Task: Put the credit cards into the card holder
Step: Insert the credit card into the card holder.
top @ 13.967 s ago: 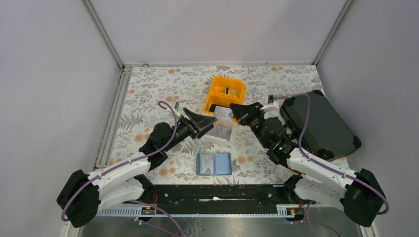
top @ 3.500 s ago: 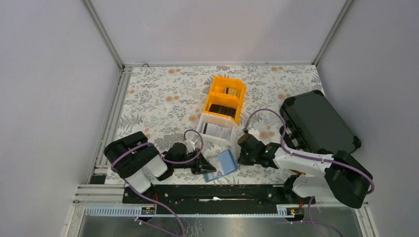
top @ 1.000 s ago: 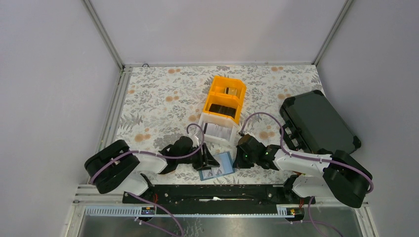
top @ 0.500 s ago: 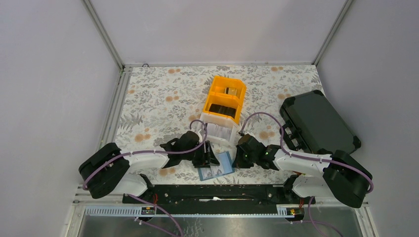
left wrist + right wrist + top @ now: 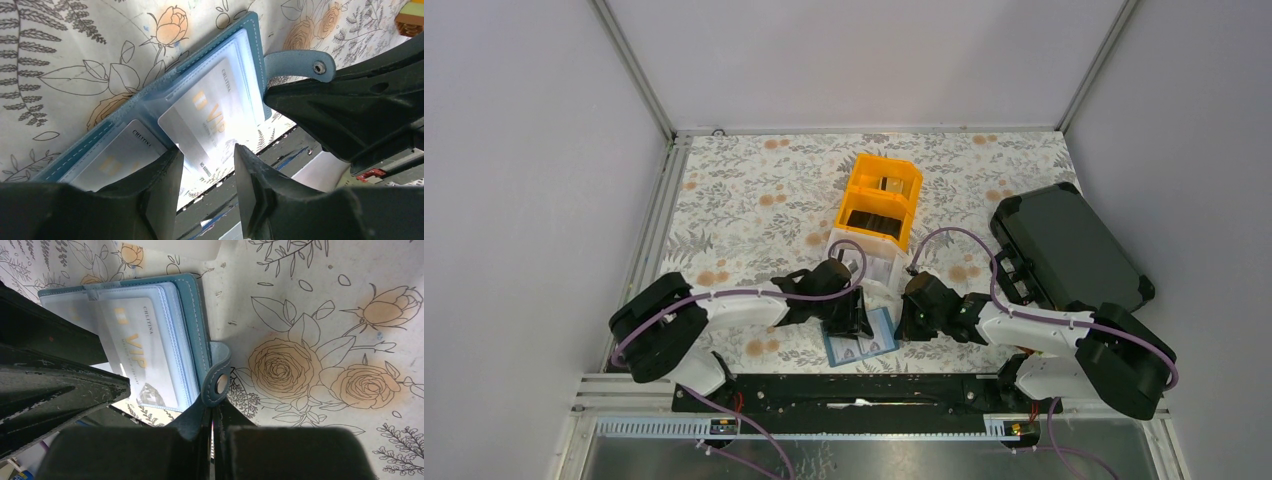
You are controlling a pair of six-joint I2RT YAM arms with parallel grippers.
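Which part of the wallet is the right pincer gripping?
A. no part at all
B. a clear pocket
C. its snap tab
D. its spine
C: in the right wrist view, the right pincer is closed on the snap tab that sticks out from the edge of the wallet.

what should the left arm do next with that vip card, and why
Probably nudge the left gripper forward to slide the pale card deeper into the card holder's clear pocket. The card sits skewed and only partly in, its lower corner sticking out between the parted jaws, while the right gripper pinches the side tab, steadying the holder.
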